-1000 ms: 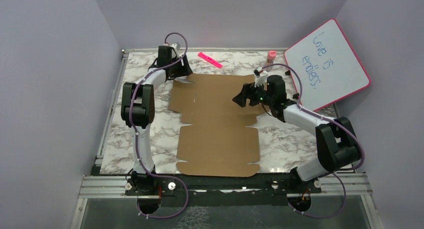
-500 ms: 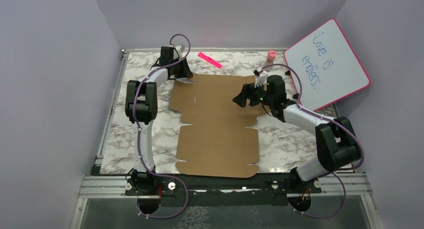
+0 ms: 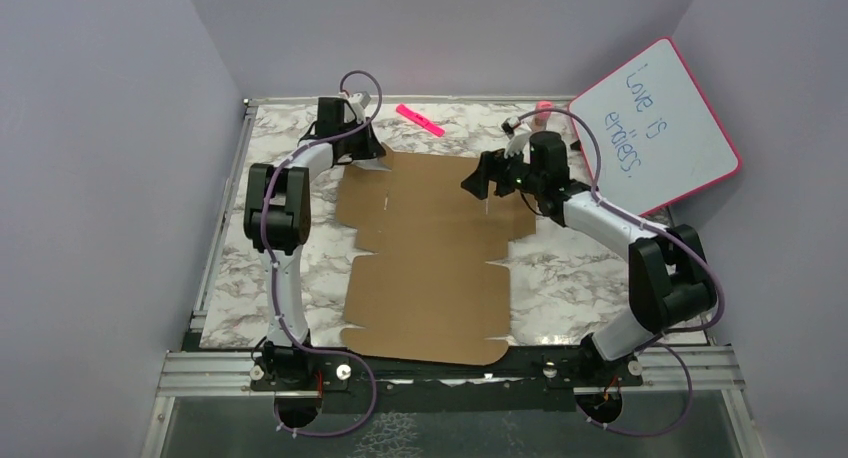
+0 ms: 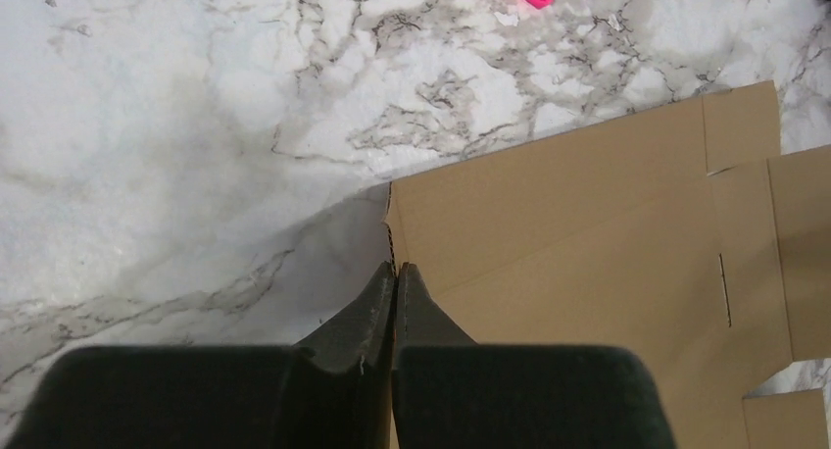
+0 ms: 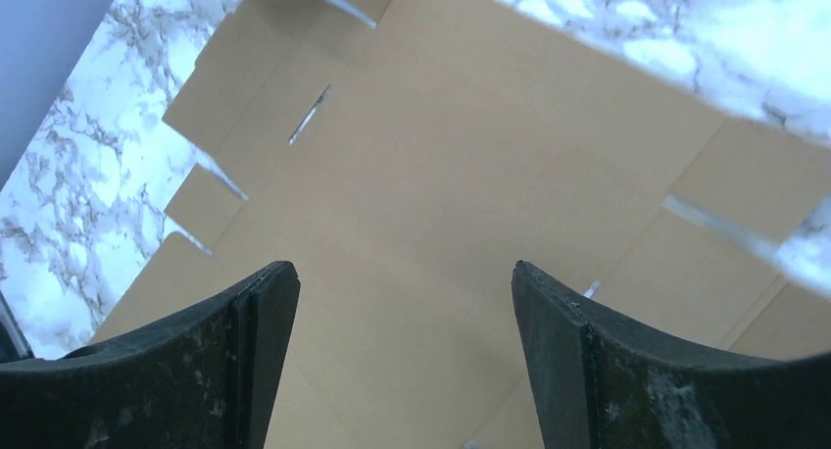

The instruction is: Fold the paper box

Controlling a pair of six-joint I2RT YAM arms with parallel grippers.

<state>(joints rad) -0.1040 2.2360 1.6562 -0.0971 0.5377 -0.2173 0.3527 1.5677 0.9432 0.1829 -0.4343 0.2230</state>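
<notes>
Lying unfolded as one brown sheet, the paper box (image 3: 430, 258) covers the middle of the marbled surface (image 3: 585, 268), its long axis running from the near edge toward the far wall. Side flaps and slots are spread out on both flanks.

Far-left corner: left pincer (image 3: 372, 154) is on it, fingers pressed together. In the left wrist view the sheet's edge runs straight into the seam between them, so the corner is pinched. A grey shadow lies beside that corner on the surface.

Far-right part: right pincer (image 3: 478, 186) hangs above the cardboard, fingers spread wide, holding nothing.

Beyond the sheet: a pink marker (image 3: 420, 119) lies near the far edge. A pink-framed whiteboard (image 3: 655, 128) with blue handwriting leans at the right.
</notes>
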